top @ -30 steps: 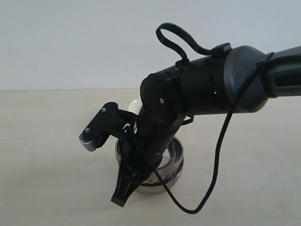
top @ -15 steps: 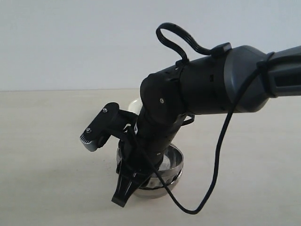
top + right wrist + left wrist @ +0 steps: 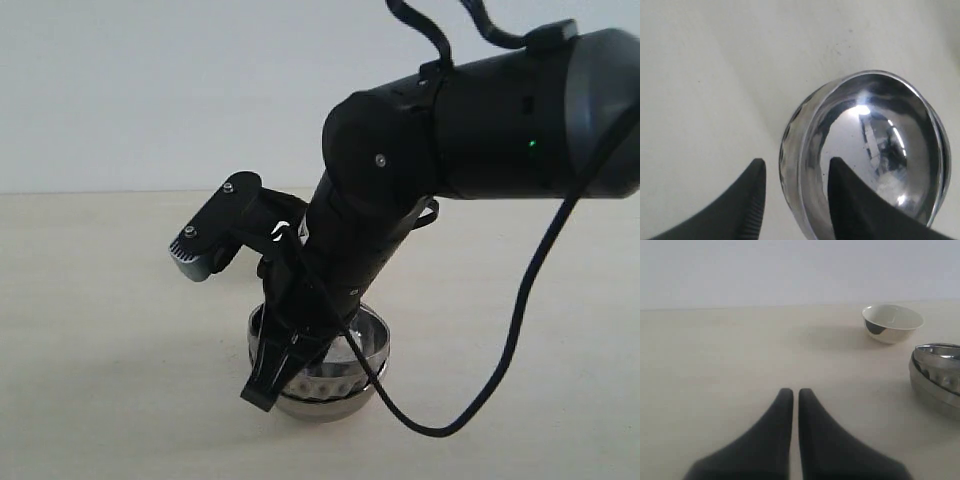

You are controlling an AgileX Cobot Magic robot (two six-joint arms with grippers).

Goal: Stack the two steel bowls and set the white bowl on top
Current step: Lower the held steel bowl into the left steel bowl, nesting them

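Right claw (image 3: 796,165): parted, astride rim of nested steel bowls (image 3: 875,150); left claw (image 3: 795,391) closed, empty. Steel stack judged not done yet; next: lower, close on steel rim to settle it

Likely a plain robot test lab: bare cream worktop (image 3: 715,365), blank pale wall (image 3: 790,270), no furnishings.

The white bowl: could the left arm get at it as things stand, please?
Probably yes: only bare table lies between the shut left gripper and the white bowl; the steel bowls sit aside of that path.
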